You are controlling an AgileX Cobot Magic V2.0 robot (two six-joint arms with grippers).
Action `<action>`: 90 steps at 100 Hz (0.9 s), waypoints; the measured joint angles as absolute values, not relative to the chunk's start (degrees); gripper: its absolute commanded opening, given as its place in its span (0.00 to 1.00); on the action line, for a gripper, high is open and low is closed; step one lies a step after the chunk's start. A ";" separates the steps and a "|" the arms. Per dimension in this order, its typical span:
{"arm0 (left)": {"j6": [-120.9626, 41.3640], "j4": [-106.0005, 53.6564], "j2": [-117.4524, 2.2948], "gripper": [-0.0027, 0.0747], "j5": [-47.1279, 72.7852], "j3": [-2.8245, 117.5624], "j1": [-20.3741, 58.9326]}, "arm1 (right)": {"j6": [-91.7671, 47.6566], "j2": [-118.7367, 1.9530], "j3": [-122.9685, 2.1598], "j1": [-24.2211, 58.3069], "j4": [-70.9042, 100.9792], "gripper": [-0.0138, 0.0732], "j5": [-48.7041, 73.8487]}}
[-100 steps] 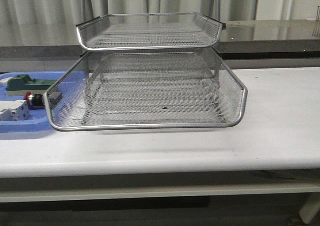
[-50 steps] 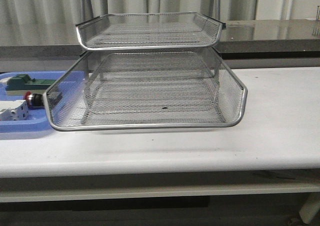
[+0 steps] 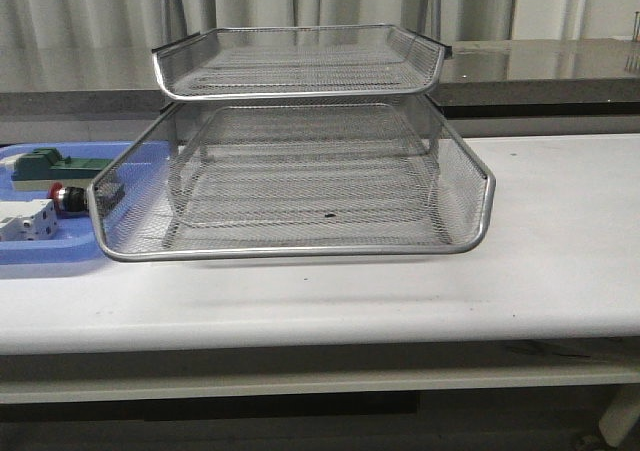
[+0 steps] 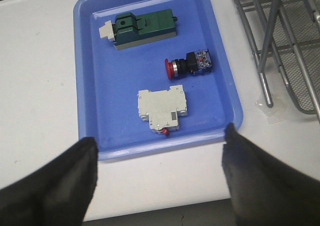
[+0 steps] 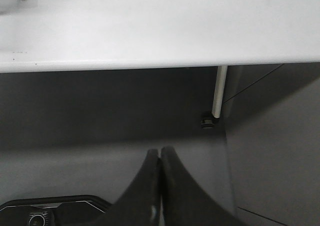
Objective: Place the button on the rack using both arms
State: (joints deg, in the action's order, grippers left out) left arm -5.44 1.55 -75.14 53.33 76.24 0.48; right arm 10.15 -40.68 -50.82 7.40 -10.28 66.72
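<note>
The button [image 4: 190, 64], red head with black body and blue rear block, lies on its side in the blue tray [image 4: 86, 80]; in the front view it shows [image 3: 66, 198] just left of the rack. The silver wire-mesh rack [image 3: 300, 181] stands mid-table; its legs show in the left wrist view [image 4: 280, 45]. My left gripper [image 4: 160, 143] is open and empty, above the table edge just short of the tray's near rim. My right gripper [image 5: 160, 153] is shut and empty, in front of the table's front edge, well above the height of the table top. Neither arm shows in the front view.
In the blue tray also lie a green-and-cream block [image 4: 142, 28] and a white boxy switch [image 4: 162, 108]. A table leg [image 5: 219, 93] stands under the white table [image 3: 560, 231]. A grey counter [image 3: 560, 66] runs behind the rack.
</note>
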 measured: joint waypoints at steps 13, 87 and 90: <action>-5.44 1.31 -75.14 0.81 52.21 76.24 0.48 | 10.15 -40.68 -50.82 7.40 -10.28 0.08 66.72; -31.77 0.00 -105.93 0.81 62.23 105.21 0.48 | 10.26 -40.68 -50.82 7.40 -10.28 0.08 66.72; -32.82 0.00 -107.99 0.81 63.31 107.25 0.48 | 10.38 -40.68 -50.82 7.40 -10.28 0.08 66.72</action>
State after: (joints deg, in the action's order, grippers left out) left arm -32.82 0.00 -107.99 63.31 107.25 0.48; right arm 10.38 -40.68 -50.82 7.40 -10.28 66.72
